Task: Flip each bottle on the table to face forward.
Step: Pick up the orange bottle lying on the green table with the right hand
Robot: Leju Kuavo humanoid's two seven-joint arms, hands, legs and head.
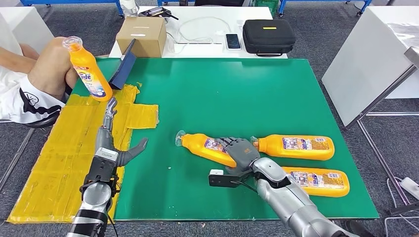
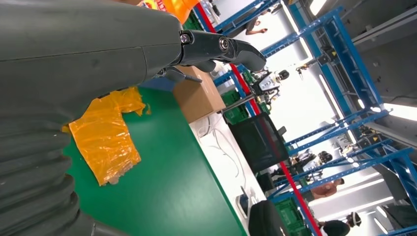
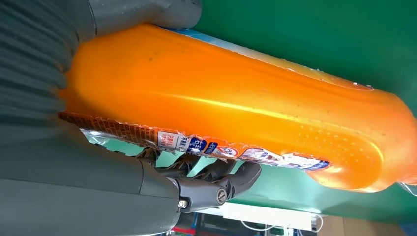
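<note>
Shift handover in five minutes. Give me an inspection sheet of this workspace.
Surface: green mat with yellow tape patch on its left side.
Job's things: upright bottle at the far left; lying bottle under the right robot hand; two more lying bottles on the right, back labels up.
Clutter: blue tablet leaning at the far edge.
Robot hands: left robot hand open, holding nothing, below the upright bottle; right robot hand gripping the lying bottle.
Cables: white cable on the white table behind.
Surroundings: box, phone, black case; a seated person's knee at left.
</note>
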